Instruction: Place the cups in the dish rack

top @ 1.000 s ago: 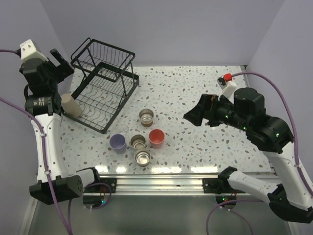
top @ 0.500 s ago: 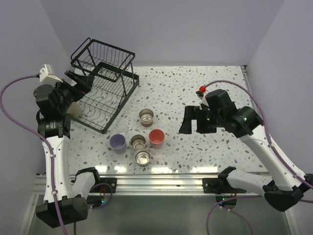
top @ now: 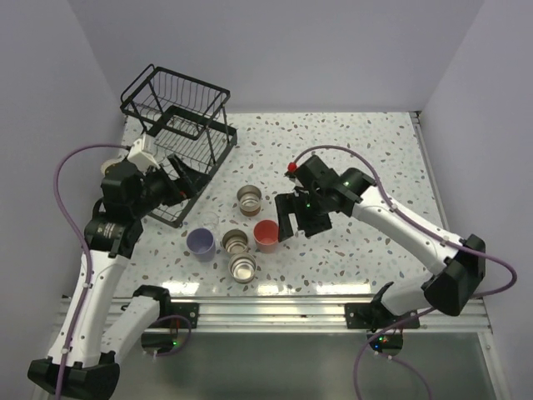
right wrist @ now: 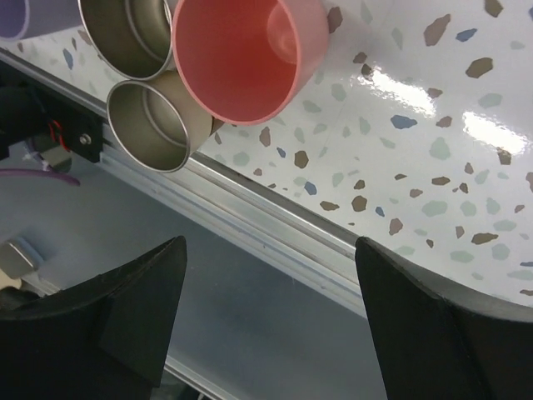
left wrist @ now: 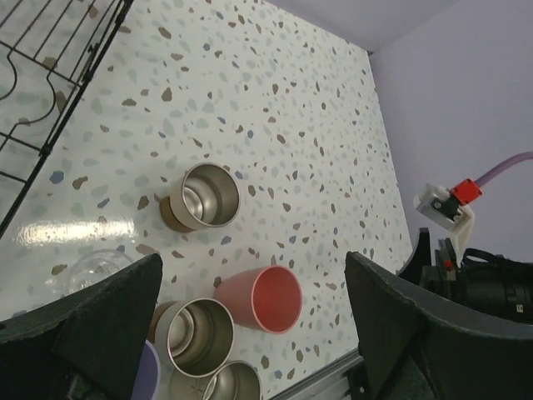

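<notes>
The black wire dish rack [top: 179, 112] stands at the back left; its edge shows in the left wrist view [left wrist: 50, 83]. On the table in front of it stand a red-pink cup [top: 266, 234], three steel cups [top: 249, 198] [top: 236, 242] [top: 243, 268], a lavender cup [top: 201, 242] and a clear glass cup [top: 208, 221]. My left gripper [top: 190, 179] hangs open over the rack's front edge, looking toward the red-pink cup [left wrist: 266, 300]. The right gripper [top: 285, 218] is open just right of the red-pink cup [right wrist: 241, 58], holding nothing.
The metal rail [top: 275, 287] runs along the table's near edge, just in front of the nearest steel cup [right wrist: 158, 125]. Speckled tabletop [top: 366, 158] stretches to the right of the cups. Purple walls close in the back and sides.
My left arm has swung down from beside the rack toward the cups. My right arm has reached left across the table to the red-pink cup.
</notes>
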